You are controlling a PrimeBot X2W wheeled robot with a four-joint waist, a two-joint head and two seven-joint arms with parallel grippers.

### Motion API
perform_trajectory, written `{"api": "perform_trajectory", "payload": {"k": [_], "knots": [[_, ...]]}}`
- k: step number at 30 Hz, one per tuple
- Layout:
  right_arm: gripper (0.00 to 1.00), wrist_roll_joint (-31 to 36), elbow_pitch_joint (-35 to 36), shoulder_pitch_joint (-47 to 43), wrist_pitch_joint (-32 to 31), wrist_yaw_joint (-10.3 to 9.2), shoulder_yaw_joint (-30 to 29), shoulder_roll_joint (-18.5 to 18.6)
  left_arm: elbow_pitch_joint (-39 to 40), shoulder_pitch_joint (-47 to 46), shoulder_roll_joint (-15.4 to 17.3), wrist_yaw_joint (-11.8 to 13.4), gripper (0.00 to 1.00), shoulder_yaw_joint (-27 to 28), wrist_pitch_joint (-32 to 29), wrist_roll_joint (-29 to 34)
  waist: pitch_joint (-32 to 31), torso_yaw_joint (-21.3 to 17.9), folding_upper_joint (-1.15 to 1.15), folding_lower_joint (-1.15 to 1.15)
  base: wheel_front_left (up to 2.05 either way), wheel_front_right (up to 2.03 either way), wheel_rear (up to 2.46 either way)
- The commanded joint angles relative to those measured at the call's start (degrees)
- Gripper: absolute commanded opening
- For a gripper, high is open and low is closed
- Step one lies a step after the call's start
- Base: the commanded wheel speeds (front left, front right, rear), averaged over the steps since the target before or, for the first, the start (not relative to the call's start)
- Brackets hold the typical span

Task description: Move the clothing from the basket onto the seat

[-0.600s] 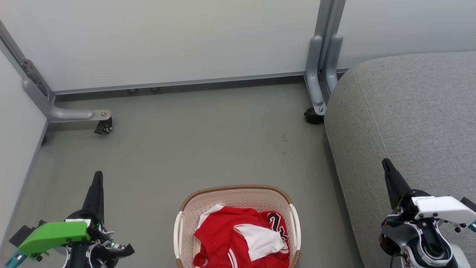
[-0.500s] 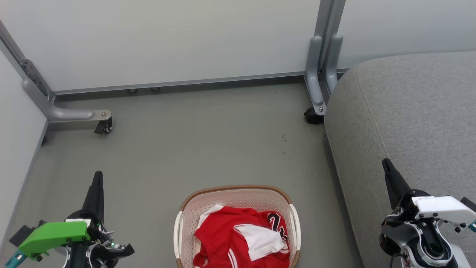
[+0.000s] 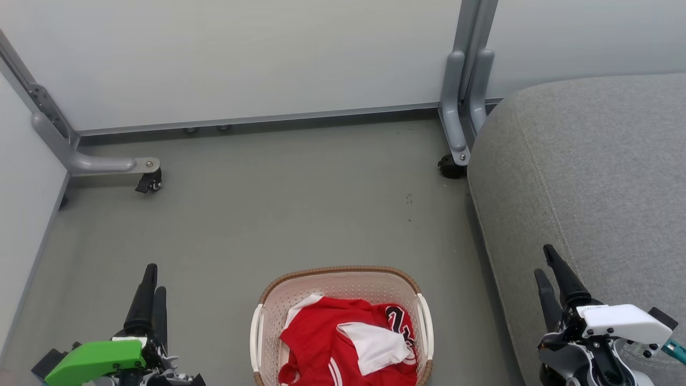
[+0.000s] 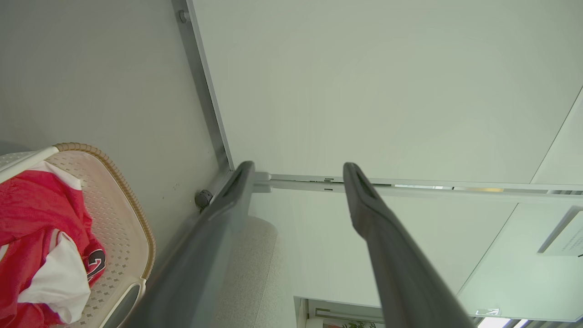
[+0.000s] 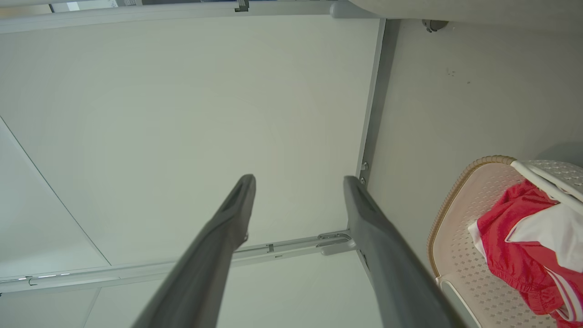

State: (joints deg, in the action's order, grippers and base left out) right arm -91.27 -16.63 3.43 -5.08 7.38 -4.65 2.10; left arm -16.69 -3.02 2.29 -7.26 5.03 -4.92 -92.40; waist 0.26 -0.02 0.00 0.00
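Observation:
The cream basket (image 3: 343,274) with a brown woven rim stands on the floor at the bottom centre of the head view. Red clothing (image 3: 321,343) with white trim lies bunched inside it, a black number showing at its right side. The grey seat (image 3: 589,161) rises at the right. My left gripper (image 3: 153,279) stands open at the lower left, left of the basket, fingers pointing up. Over the seat's near edge my right gripper (image 3: 545,262) is open and holds nothing. The left wrist view has the basket (image 4: 136,214) and clothing (image 4: 36,214) at its left; the right wrist view has the basket (image 5: 455,182) and clothing (image 5: 510,246) at its right.
Pale partition panels (image 3: 241,53) close the back and left. Grey metal legs with castors stand at the far left (image 3: 147,179) and beside the seat (image 3: 453,163). Grey floor (image 3: 295,203) stretches between the panels and the basket.
Both grippers have dropped lower in the head view and opened, so that each now shows both fingers. The basket and clothing have not moved.

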Motion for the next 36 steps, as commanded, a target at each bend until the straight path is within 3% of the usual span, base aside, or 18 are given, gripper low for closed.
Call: {"api": "perform_trajectory", "payload": {"k": [1,12,22,36], "knots": [[1.00,1.5,1.3,1.0,0.9,0.08,0.6,0.3,1.3,-1.0,0.2,-0.1,1.00,-0.6,0.7,1.2,0.0,0.0,0.00,0.00,0.00,0.00,0.00],[1.00,15.3,2.1,1.2,3.7,0.10,1.4,0.3,3.8,-1.3,0.2,0.0,1.00,-0.4,3.6,15.3,0.3,-0.1,0.00,0.00,0.00,0.00,0.00],[1.00,28.4,4.8,1.0,6.1,0.11,3.6,0.4,8.2,-0.8,0.3,2.0,1.00,-2.3,6.0,27.2,0.5,-0.2,0.00,0.00,0.00,0.00,0.00],[1.00,40.9,8.0,0.8,9.0,0.12,6.0,0.5,11.0,-0.2,0.4,3.4,1.00,-5.3,8.8,41.0,0.7,-0.2,0.00,0.00,0.00,0.00,0.00]]}}
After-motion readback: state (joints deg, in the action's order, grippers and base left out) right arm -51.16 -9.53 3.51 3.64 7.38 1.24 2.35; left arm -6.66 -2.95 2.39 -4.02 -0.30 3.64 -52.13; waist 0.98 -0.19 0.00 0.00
